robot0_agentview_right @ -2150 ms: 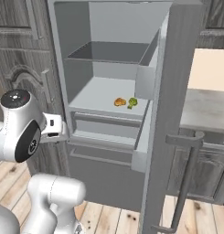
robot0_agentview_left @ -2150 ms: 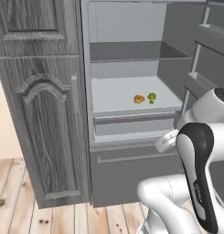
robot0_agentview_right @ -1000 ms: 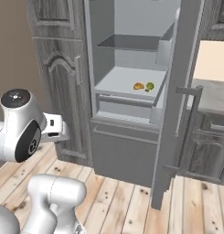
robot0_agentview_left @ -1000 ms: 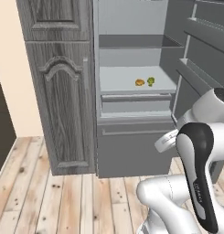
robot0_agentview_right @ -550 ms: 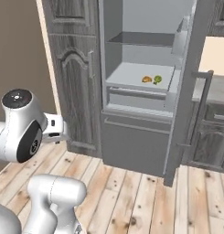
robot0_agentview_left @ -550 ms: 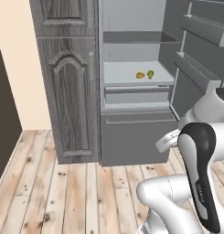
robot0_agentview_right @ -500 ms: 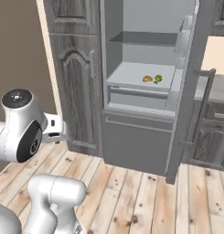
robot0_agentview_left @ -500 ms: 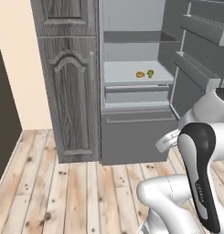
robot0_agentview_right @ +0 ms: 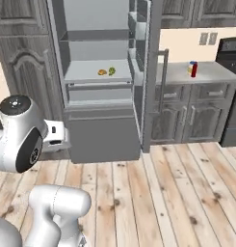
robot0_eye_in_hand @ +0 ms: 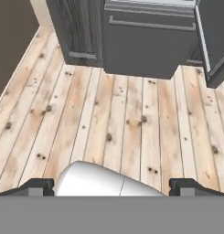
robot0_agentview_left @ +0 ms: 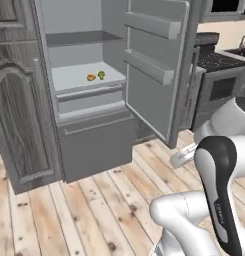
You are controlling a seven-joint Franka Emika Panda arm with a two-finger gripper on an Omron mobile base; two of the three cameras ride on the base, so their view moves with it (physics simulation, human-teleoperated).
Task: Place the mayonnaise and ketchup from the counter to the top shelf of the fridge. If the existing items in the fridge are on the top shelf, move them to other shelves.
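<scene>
On the counter (robot0_agentview_right: 206, 73), near its front edge, the ketchup (robot0_agentview_right: 194, 69) touches the mayonnaise (robot0_agentview_right: 190, 69), while the gripper (robot0_eye_in_hand: 111, 185) hangs wide open, holding nothing.

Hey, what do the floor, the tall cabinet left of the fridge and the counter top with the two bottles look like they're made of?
The pale plank floor looks like light, matte wood: long boards with dark knots. The tall grey cabinet seems to be stained wood, with grain streaks and a raised arched panel. The light beige-grey counter top looks like smooth stone, though that is hard to confirm from this far away.
</scene>
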